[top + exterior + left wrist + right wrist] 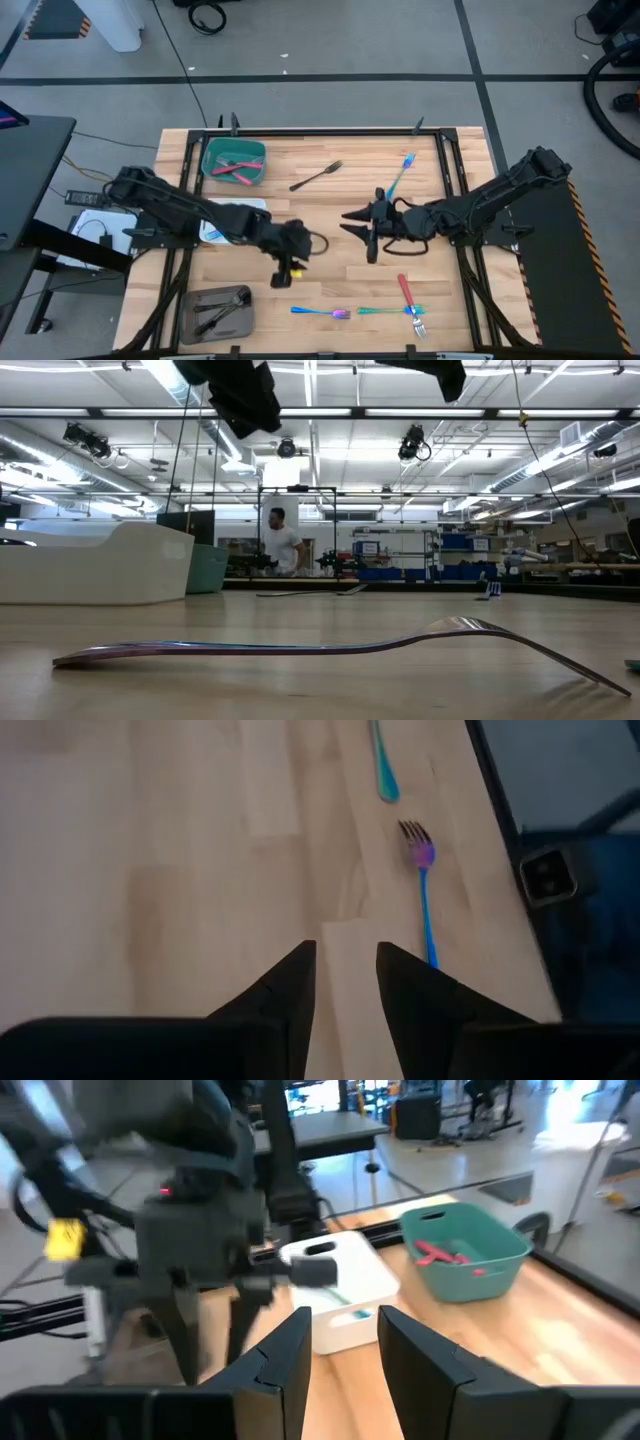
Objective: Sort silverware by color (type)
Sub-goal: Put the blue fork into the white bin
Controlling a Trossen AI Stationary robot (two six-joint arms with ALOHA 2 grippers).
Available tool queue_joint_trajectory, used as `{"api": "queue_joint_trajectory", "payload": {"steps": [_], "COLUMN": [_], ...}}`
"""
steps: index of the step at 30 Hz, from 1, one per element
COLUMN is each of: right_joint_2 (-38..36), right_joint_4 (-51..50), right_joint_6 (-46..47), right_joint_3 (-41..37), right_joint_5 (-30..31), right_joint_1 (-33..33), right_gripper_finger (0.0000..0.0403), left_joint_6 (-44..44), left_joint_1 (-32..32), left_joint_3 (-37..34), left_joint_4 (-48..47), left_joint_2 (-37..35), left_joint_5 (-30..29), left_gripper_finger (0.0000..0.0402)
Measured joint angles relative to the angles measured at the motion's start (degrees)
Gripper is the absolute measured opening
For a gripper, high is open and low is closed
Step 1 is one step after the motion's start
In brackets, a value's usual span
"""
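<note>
forks (233, 167) in tray (210, 158) | fork (316, 177) right of it | dark utensils (222, 309) in front tray (194, 299)

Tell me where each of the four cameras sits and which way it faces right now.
High: above the table, looking straight down; both arms show.
Low: at tabletop height, facing the room past a fork; arm parts hang overhead.
Left wrist: on the left arm, looking down past its fingers at an iridescent fork.
Right wrist: on the right arm, facing the left hand, white tray and teal tray.
Shared: high and right wrist both show the teal tray.
</note>
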Motion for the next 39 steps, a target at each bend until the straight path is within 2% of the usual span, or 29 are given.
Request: {"api": "queue_joint_trajectory", "payload": {"steps": [4,8,12,17,23,32,39], "right_joint_2": [0.0,0.0,0.0,0.0,1.2,3.9,5.2], "right_joint_4": [-0.2,0.0,0.2,-0.2,0.3,2.6,4.1], "right_joint_6": [1.7,4.2,6.2,8.5,9.6,10.9,12.2], "right_joint_3": [-0.7,-1.8,-2.8,-3.5,-3.5,-3.4,-3.3], "right_joint_5": [0.5,3.1,3.1,3.2,3.2,3.2,2.4], "right_joint_1": [2.6,4.7,6.5,8.6,10.9,12.1,12.8], "right_gripper_finger": [0.0126,0.0126,0.0126,0.0126,0.0126,0.0126,0.0126], "left_joint_6": [0.8,-3.1,-3.7,-6.0,-6.7,-8.3,-12.8], "left_joint_1": [-1.3,-2.4,-5.4,-8.8,-12.3,-15.4,-16.2], "left_joint_3": [0.0,-0.1,0.0,0.6,3.6,9.8,9.7], "left_joint_4": [1.8,5.6,14.8,23.5,21.8,22.5,22.3], "left_joint_2": [4.0,8.8,14.2,18.9,21.5,27.8,29.9], "left_joint_5": [0.2,1.1,1.5,-4.2,-13.9,-17.4,-19.0], "left_gripper_finger": [0.0123,0.0142,0.0158,0.0156,0.0149,0.0148,0.0148]}}
